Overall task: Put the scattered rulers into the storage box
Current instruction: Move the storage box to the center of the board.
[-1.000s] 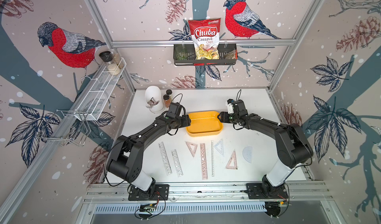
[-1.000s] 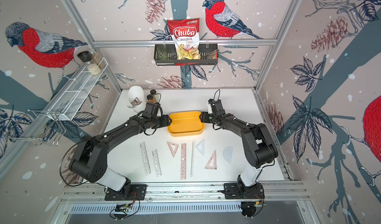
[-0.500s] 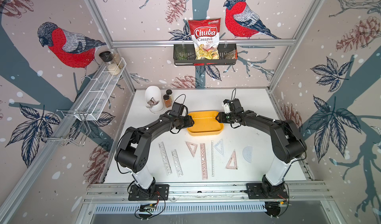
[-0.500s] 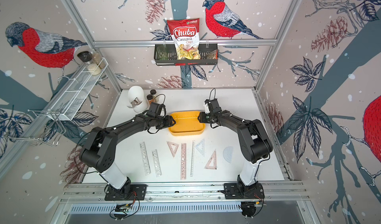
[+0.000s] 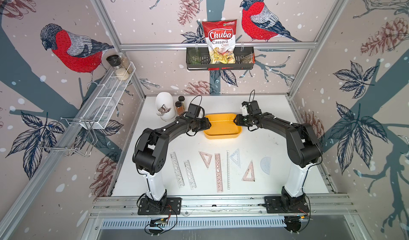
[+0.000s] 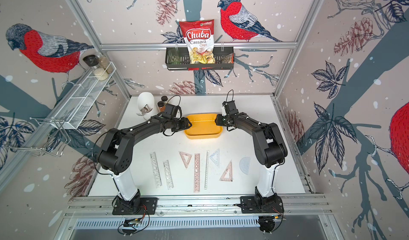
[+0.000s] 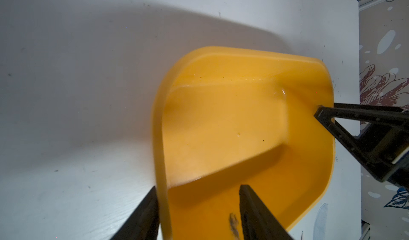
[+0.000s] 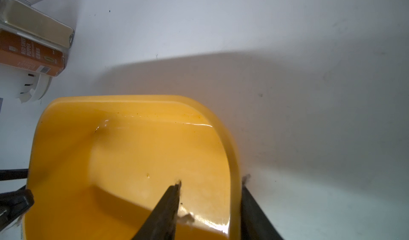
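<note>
The yellow storage box (image 5: 222, 136) (image 6: 203, 136) stands mid-table with nothing in it. My left gripper (image 5: 207, 124) (image 7: 198, 188) is open astride its left end wall (image 7: 159, 128), outer finger against the wall and inner finger well inside. At the right end wall (image 8: 232, 150), my right gripper (image 5: 236, 120) (image 8: 211, 181) is open in the same way. Several rulers lie flat in a row near the front: a clear stencil ruler (image 5: 177, 169), a pink triangle (image 5: 205, 158), a long pink ruler (image 5: 218, 172), a blue triangle (image 5: 235, 158) and a protractor (image 5: 265, 164).
A white utensil holder (image 5: 164, 105) and two spice jars (image 5: 179, 107) (image 8: 31, 53) stand at the back left, close behind the left arm. A black wire basket (image 5: 220, 67) with a chips bag hangs on the back wall. A white wire shelf (image 5: 106, 99) runs along the left wall.
Both grippers have closed in over the box's two ends and narrowed, and both elbows have risen. The box has shifted a little toward the back wall. The rulers have not moved.
</note>
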You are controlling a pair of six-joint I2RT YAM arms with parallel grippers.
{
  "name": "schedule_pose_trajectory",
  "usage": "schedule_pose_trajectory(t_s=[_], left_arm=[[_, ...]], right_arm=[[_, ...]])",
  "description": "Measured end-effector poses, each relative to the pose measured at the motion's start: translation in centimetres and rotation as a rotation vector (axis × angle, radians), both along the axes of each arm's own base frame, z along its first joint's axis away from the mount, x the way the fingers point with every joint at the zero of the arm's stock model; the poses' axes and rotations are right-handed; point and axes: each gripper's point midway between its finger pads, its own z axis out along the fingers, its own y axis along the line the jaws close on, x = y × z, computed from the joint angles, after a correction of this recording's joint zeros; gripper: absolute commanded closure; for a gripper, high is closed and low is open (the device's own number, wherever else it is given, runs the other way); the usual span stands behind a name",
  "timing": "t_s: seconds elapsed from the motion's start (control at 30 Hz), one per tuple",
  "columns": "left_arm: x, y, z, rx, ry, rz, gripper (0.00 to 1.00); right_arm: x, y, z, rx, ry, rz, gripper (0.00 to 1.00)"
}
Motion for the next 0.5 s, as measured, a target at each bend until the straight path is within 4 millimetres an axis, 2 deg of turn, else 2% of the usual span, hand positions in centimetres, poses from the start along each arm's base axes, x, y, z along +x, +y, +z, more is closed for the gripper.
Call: schedule_pose_trajectory(t_s=[0.17,0.27,0.4,0.5], left_arm=[[0.2,0.3,0.3,-0.005,-0.005,0.006,0.39],[0.8,0.5,1.4,-0.010,-0.033,0.009,0.38],[1.2,0.5,3.4,-0.017,-0.086,-0.002,0.37],[1.1,0.6,4.5,-0.016,-0.113,-0.014,0.36]], right_arm=[[0.9,-1.8,0.9,0.027,-0.002,-0.031,0.36],[1.0,-3.1,2.1,0.039,-0.012,-0.052,0.35],[0.4,-3.3,4.0,0.075,-0.035,-0.033,0.36],[-0.9,-3.1,5.1,0.118,-0.041,0.016,0.36]])
